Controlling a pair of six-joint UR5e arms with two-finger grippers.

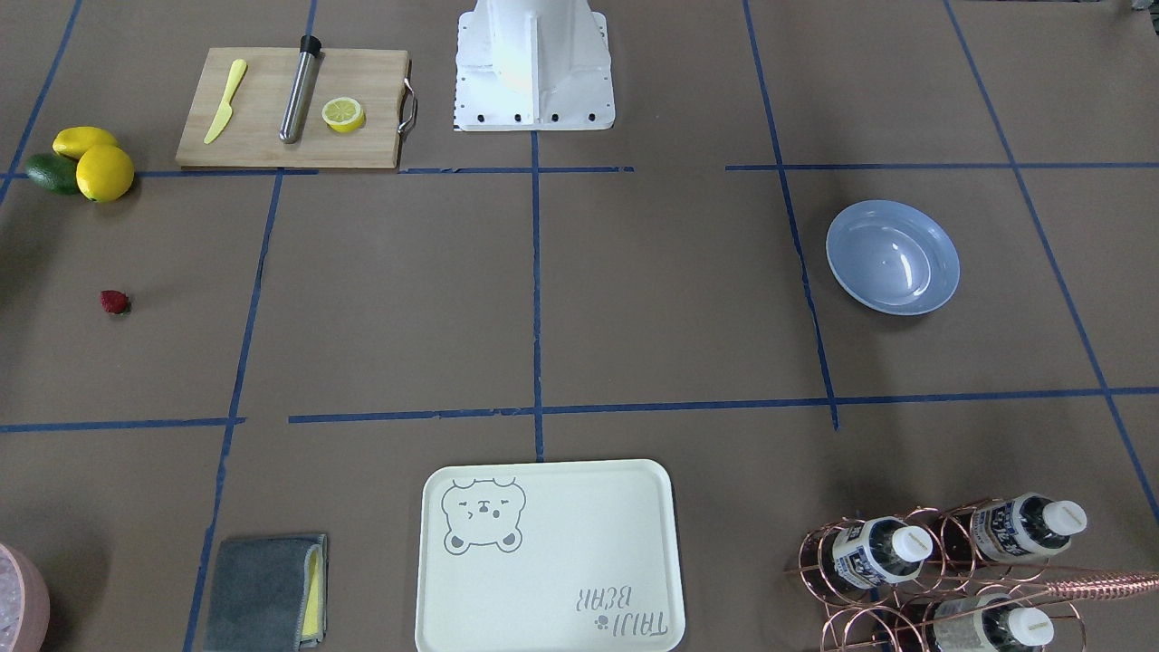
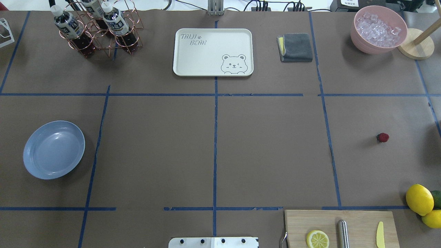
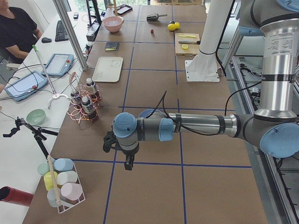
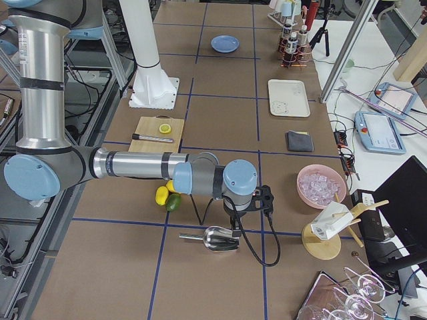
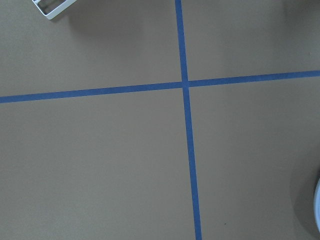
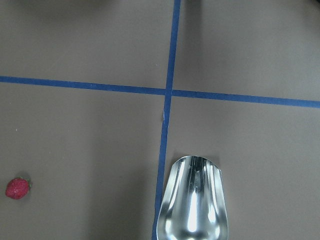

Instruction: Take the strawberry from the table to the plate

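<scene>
The strawberry (image 1: 114, 302) (image 2: 382, 137) is a tiny dark-red berry lying alone on the brown table (image 1: 634, 299), on the robot's right side. It also shows at the lower left of the right wrist view (image 6: 17, 188). The light-blue plate (image 1: 893, 257) (image 2: 53, 149) sits empty on the robot's left side, far from the berry. My left gripper (image 3: 127, 165) hangs over the table near the plate; I cannot tell whether it is open or shut. My right gripper (image 4: 235, 225) hovers above a metal scoop, and I cannot tell its state either.
Two lemons (image 2: 419, 199) and an avocado (image 1: 52, 172) lie near the strawberry. A cutting board (image 1: 290, 109) holds a lemon half, a yellow knife and a steel rod. A metal scoop (image 6: 192, 200), bear tray (image 2: 213, 51), grey cloth (image 2: 295, 47), ice bowl (image 2: 379, 29) and bottle rack (image 2: 98, 29) stand around.
</scene>
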